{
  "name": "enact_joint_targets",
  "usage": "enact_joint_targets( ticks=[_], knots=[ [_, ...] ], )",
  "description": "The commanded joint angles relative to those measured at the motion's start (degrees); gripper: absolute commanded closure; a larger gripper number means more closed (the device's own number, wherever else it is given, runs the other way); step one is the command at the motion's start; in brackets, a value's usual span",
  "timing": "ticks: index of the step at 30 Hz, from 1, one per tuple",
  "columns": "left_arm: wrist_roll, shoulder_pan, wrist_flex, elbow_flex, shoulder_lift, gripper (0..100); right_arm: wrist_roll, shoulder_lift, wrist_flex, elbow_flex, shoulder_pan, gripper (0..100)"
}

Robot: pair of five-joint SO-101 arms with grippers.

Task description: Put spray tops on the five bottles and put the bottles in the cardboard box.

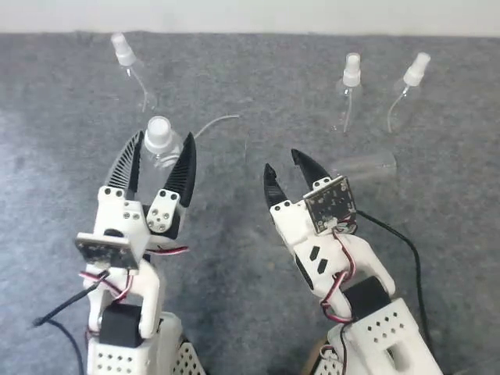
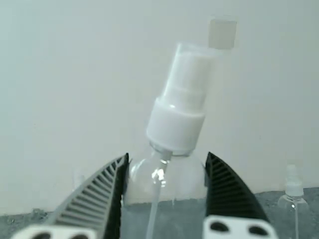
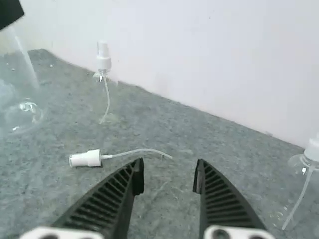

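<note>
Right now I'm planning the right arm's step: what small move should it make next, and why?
Probably lower the right claw onto the loose spray top and close. The claw is open, the top lies just ahead of it, and the lying bottle looks uncapped.

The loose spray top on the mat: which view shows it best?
The right wrist view: the loose spray top lies whole on the mat, head and tube. In the high view just its curved tube shows, beside the left gripper. The left wrist view faces the held bottle.
</note>
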Motion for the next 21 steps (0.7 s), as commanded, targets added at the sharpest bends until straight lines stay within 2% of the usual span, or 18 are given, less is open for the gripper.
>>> enact_joint_targets(
  ticks=[1, 3, 12, 21],
  knots=[
    [0.00, 0.00, -1.49, -7.25, 8.44, 97, 0.26, -1.01, -1.36, -0.79, 0.75, 85.3],
    [0.00, 0.00, -2.02, -11.21, 14.95, 97, 0.18, -1.01, -1.36, -0.79, 0.75, 85.3],
    [0.00, 0.09, -20.31, -19.21, 41.67, 97, 0.18, -1.01, -1.27, -0.70, 0.84, 85.3],
    [0.09, 0.09, -31.82, -28.26, 65.67, 97, 0.18, -1.01, -1.27, -0.70, 0.92, 85.3]
  ],
)
